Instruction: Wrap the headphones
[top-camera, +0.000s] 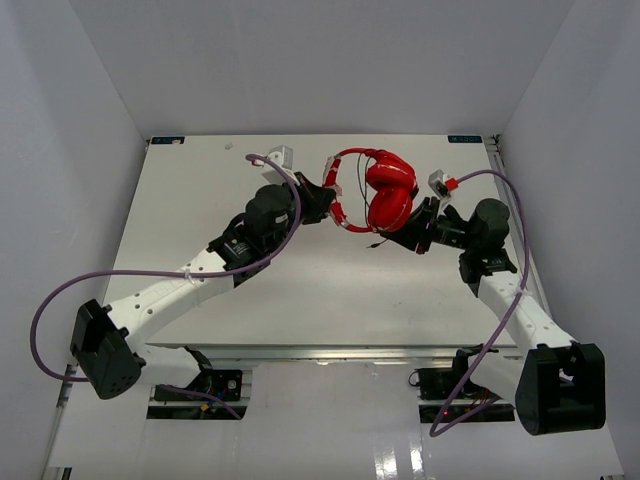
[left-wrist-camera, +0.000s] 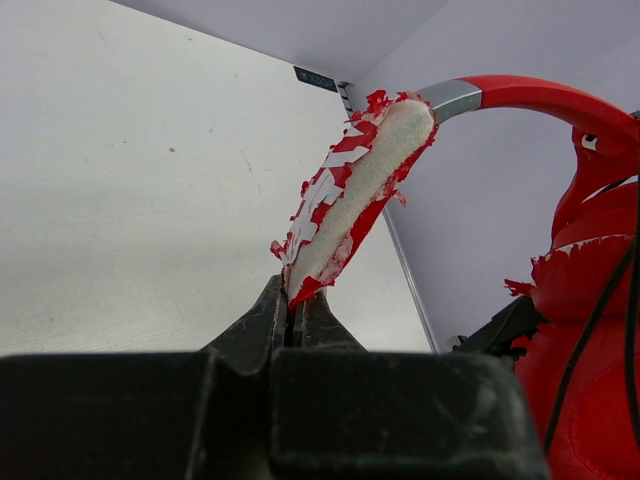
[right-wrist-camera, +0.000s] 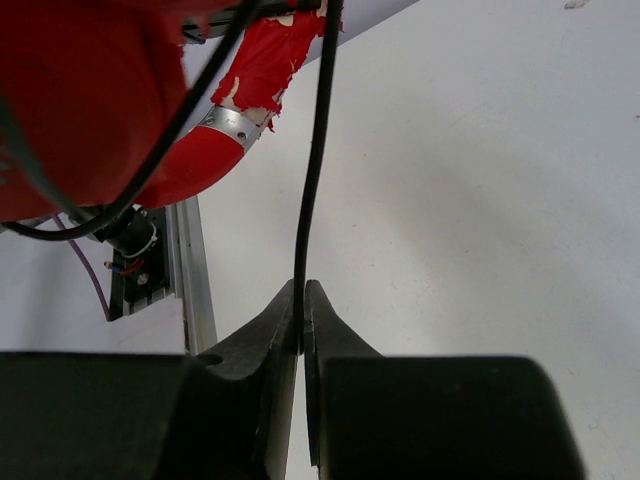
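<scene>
Red headphones hang above a white counter. The left pincer is clamped on the frayed headband; the right pincer pinches the thin black cable.

Bright, even light; faint soft shadows; glare along top view's bottom edge; jaws dark, blurred.

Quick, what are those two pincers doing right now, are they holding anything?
Left pincer: closed, gripping the headphones by the peeling headband.
Right pincer: closed, pinching the thin black cable.
</scene>
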